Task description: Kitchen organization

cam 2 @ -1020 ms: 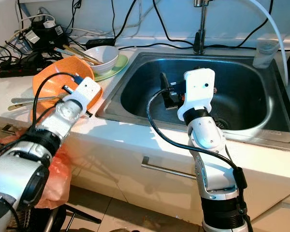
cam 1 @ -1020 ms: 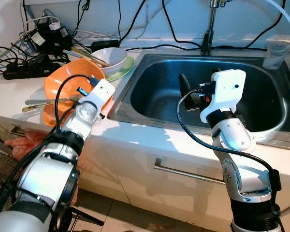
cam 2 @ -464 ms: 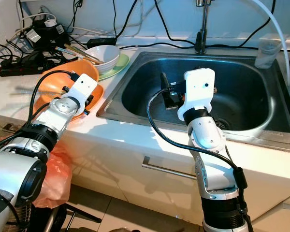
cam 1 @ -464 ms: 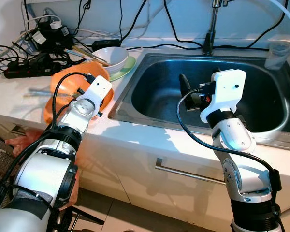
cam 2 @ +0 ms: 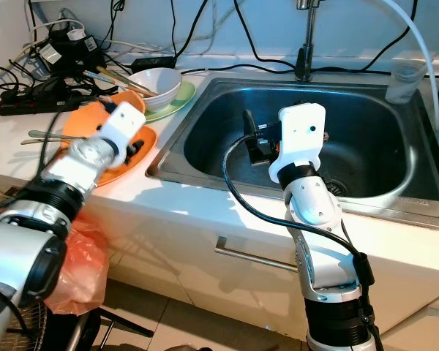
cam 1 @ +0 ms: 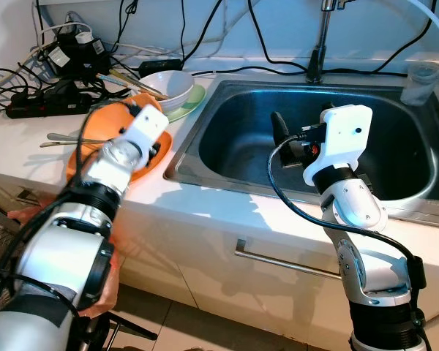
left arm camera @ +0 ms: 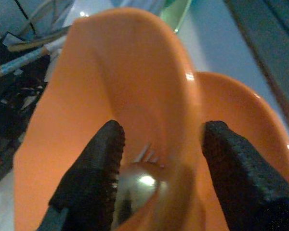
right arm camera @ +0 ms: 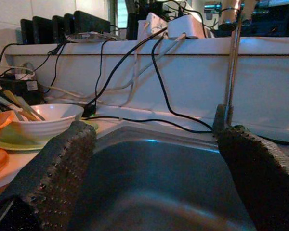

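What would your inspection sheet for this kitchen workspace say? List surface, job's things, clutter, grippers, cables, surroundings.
Surface: white countertop beside a steel sink.
Job's things: orange plastic bowls; white ceramic bowl on a green plate; metal spoon.
Clutter: clear plastic cup.
Grippers: left gripper around the rim of the upper orange bowl; right gripper open above the sink.
Cables: black power strip, tangled leads.
Surroundings: tap, drawer handle.

A white counter (cam 1: 205,208) holds a steel sink (cam 1: 238,150) above a handled drawer (cam 1: 278,263), tiled floor below.
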Available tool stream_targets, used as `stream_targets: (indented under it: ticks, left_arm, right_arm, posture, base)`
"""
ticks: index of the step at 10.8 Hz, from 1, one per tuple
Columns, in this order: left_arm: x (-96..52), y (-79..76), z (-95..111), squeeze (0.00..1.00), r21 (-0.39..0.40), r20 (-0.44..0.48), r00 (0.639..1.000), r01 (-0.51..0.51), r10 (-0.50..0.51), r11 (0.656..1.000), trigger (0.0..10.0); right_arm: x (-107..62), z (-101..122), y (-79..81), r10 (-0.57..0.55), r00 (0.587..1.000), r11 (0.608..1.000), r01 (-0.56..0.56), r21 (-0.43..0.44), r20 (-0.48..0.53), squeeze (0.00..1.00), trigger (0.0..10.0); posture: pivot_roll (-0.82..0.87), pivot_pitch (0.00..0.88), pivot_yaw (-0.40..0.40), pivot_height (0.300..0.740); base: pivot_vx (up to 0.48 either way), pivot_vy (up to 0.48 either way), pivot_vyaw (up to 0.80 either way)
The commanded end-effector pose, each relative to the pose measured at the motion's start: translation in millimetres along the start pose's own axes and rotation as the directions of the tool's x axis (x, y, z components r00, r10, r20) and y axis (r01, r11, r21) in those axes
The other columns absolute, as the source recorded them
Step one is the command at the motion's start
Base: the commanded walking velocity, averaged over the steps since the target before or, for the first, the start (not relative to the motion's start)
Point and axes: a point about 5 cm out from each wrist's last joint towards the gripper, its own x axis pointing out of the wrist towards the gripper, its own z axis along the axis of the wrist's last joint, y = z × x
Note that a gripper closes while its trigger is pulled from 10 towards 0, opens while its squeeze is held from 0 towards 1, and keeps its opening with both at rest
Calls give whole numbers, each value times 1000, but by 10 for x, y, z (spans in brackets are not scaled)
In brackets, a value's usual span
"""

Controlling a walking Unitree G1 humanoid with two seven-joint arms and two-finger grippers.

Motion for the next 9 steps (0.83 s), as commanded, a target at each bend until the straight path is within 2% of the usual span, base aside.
stream_targets:
  ticks: [1, 3, 7, 9]
  left_arm:
    - [-32, 153, 109, 1000, 18, 18, 1000, -22, 21, 1000, 10000]
    - [-59, 186, 178, 1000, 38, 34, 999, -3, 2, 999, 10000]
    - [-92, 235, 116, 1000, 76, 11, 1000, 17, -18, 997, 10000]
    - [-118, 273, 203, 1000, 75, 40, 999, 1, -4, 997, 10000]
  right_arm:
    - [15, 28, 32, 10, 1000, 1000, -10, -4, 12, 0, 10000]
    - [17, 26, 29, 10, 1000, 1000, -10, -6, 12, 0, 10000]
    - [35, 28, 29, 17, 1000, 1000, -17, -9, 16, 0, 10000]
    - [42, 34, 35, 20, 1000, 1000, -20, -9, 20, 0, 10000]
  posture:
    - [-28, 0, 133, 740]
    - [-23, 0, 131, 740]
    - [-15, 0, 126, 740]
    - [-14, 0, 126, 740]
  base:
    - [0, 0, 0]
    - [0, 0, 0]
    - [0, 0, 0]
    - [0, 0, 0]
